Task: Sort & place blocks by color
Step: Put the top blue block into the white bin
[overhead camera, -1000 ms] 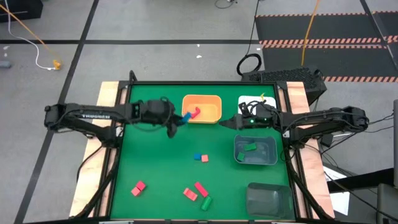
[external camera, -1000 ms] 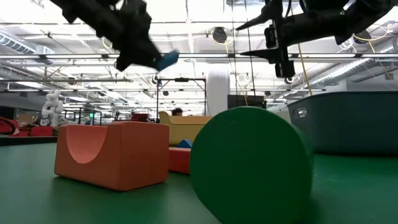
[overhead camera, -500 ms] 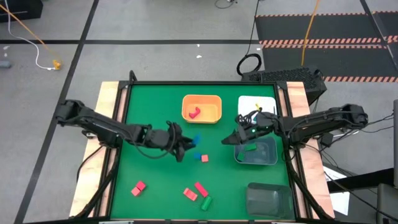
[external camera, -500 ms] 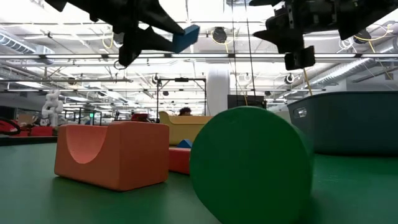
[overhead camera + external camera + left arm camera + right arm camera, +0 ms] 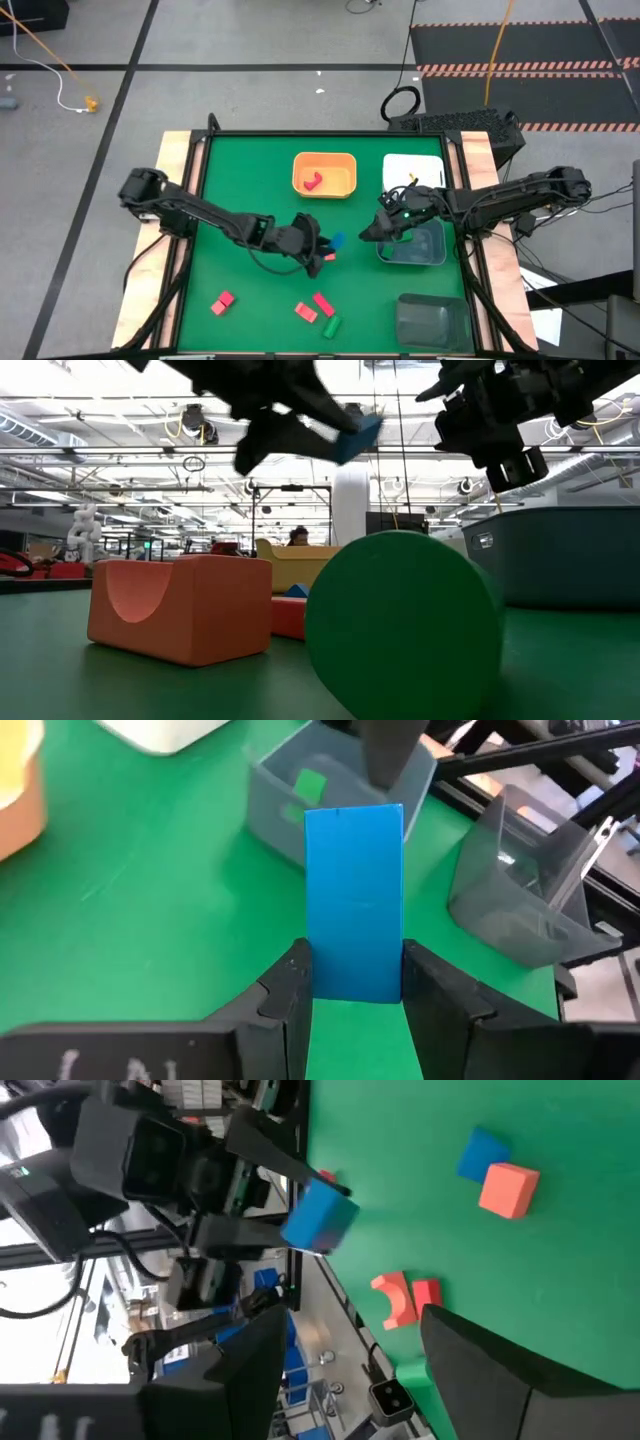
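The left gripper [image 5: 352,995] has its two fingers [image 5: 288,992] closed against the sides of a blue bar [image 5: 353,900], which stands out past the fingertips. In the high view this gripper [image 5: 322,250] and the blue bar [image 5: 337,241] hang over the middle of the green table [image 5: 240,170], nearer the grey bin [image 5: 432,250] than half a second ago, when they were short of the table's centre; one second ago they were beside the orange bin [image 5: 340,162].

The right gripper [image 5: 372,232] hangs just beside the grey bin's inner edge, fingers [image 5: 470,1355] spread apart and empty. It has shifted clearly toward the table's front from its place one second ago.

A green block [image 5: 310,786] lies inside the grey bin. A red piece [image 5: 313,181] lies in the orange bin. A pink cube [image 5: 508,1188] and a small blue cube [image 5: 482,1152] sit touching on the table, below the left gripper. Further from the grey bin, near the table's front edge, lie more red blocks [image 5: 322,303] and a green block [image 5: 331,326], unmoved.
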